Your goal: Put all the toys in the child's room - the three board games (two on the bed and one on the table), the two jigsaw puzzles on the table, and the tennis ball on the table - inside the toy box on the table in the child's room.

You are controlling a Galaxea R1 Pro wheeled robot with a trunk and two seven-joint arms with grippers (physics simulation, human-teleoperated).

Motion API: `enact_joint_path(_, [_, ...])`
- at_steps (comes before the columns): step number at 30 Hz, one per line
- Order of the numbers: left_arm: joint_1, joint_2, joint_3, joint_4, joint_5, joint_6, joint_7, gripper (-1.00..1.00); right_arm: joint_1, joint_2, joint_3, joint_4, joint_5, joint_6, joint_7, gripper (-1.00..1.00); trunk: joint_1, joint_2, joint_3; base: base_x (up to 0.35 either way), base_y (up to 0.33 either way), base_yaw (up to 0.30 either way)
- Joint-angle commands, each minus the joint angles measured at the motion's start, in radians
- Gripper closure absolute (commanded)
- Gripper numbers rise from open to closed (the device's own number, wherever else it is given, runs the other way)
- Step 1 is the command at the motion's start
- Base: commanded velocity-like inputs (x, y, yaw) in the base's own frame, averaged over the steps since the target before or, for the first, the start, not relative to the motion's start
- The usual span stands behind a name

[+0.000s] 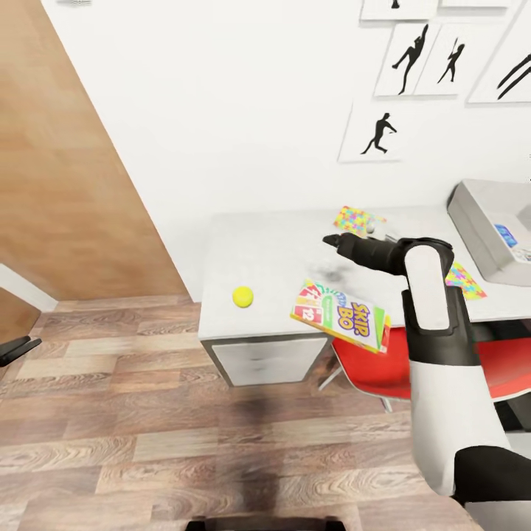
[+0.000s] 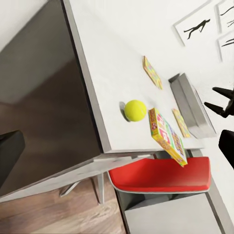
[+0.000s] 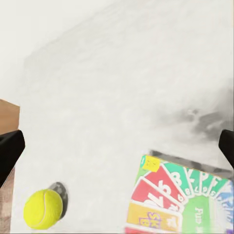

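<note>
My right pincer: fingers spread wide, empty, above the table.
Board game flat, glossy box overhanging front edge; tennis ball fuzzy, round.

Tennis ball on table, beside board game overhanging edge above red chair.

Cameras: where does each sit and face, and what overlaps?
Head view: high, looking down over the table; right arm and right gripper show.
Left wrist view: beside the table end, looking along it; left fingertip at the edge.
Right wrist view: above the tabletop, looking down.
Shared: tennis ball, board game.
</note>
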Motion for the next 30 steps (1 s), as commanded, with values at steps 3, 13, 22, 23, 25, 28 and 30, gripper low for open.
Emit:
enact_joint_path(3, [-0.001, 0.000, 0.000, 0.000, -0.002, 0.011, -0.004, -1.00, 0.077, -0.037, -0.006, -0.045, -0.102, 0.003, -0.007, -1.00, 0.000, -0.001, 0.004, 0.000, 0.000, -0.034])
enact_joint_path(13, [-0.001, 0.000, -0.001, 0.003, -0.002, 0.010, -0.004, -1.00, 0.260, -0.100, -0.074, -0.077, -0.321, 0.003, 0.109, -1.00, 0.000, -0.001, 0.020, 0.000, 0.000, -0.079])
enact_joint_path(22, [-0.001, 0.000, -0.001, 0.006, -0.002, 0.009, -0.004, -1.00, 0.431, -0.186, -0.161, -0.080, -0.340, 0.003, 0.593, -1.00, 0.000, -0.001, 0.034, 0.000, 0.000, -0.059])
enact_joint_path(23, [-0.001, -0.001, -0.001, 0.006, -0.002, 0.009, -0.004, -1.00, 0.448, -0.190, -0.169, -0.079, -0.339, 0.003, 0.623, -1.00, 0.000, -0.001, 0.036, 0.000, 0.000, -0.016])
enact_joint_path(25, [-0.001, -0.001, -0.001, 0.006, -0.002, 0.009, -0.004, -1.00, 0.484, -0.196, -0.183, -0.079, -0.338, 0.003, 0.673, -1.00, 0.000, -0.001, 0.039, 0.000, 0.000, -0.012])
enact_joint_path(28, [-0.001, -0.002, -0.001, 0.006, -0.002, 0.009, -0.004, -1.00, 0.555, -0.201, -0.208, -0.079, -0.337, 0.003, 0.734, -1.00, 0.000, -0.001, 0.043, 0.000, 0.000, -0.005])
enact_joint_path(30, [-0.001, -0.003, -0.001, 0.006, -0.002, 0.009, -0.004, -1.00, 0.603, -0.202, -0.222, -0.078, -0.338, -0.014, 0.756, -1.00, 0.000, -0.001, 0.047, 0.000, 0.000, -0.003])
